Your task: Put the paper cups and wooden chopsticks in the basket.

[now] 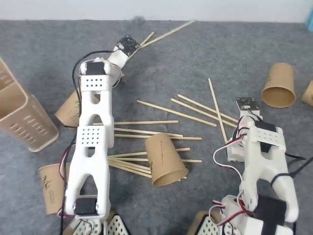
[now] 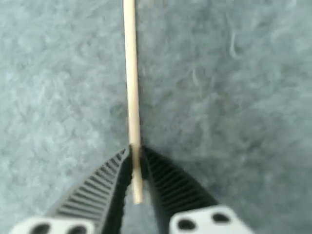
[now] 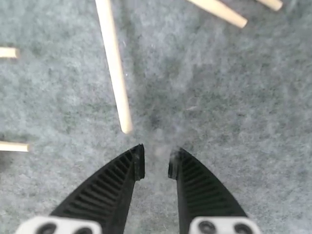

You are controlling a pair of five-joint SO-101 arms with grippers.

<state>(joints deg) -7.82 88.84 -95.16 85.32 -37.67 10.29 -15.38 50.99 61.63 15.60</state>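
Note:
My left gripper (image 2: 136,161) is shut on the near end of a wooden chopstick (image 2: 130,87) that runs away from it over the grey carpet. From above, that left gripper (image 1: 129,48) sits at the far side, and its chopstick (image 1: 164,34) points toward the back right. The right gripper (image 3: 156,162) hangs just over the carpet, narrowly open and holding nothing, with a chopstick end (image 3: 114,73) close by. Its arm (image 1: 247,107) stands at the right. Several chopsticks (image 1: 146,132) lie mid-table around a tipped paper cup (image 1: 165,159). The basket (image 1: 19,117) is at the left.
More paper cups lie beside the left arm (image 1: 68,110), at the front left (image 1: 51,188), at the right (image 1: 279,84) and at the right edge (image 1: 308,93). Several chopsticks (image 1: 205,110) fan out just left of the right arm.

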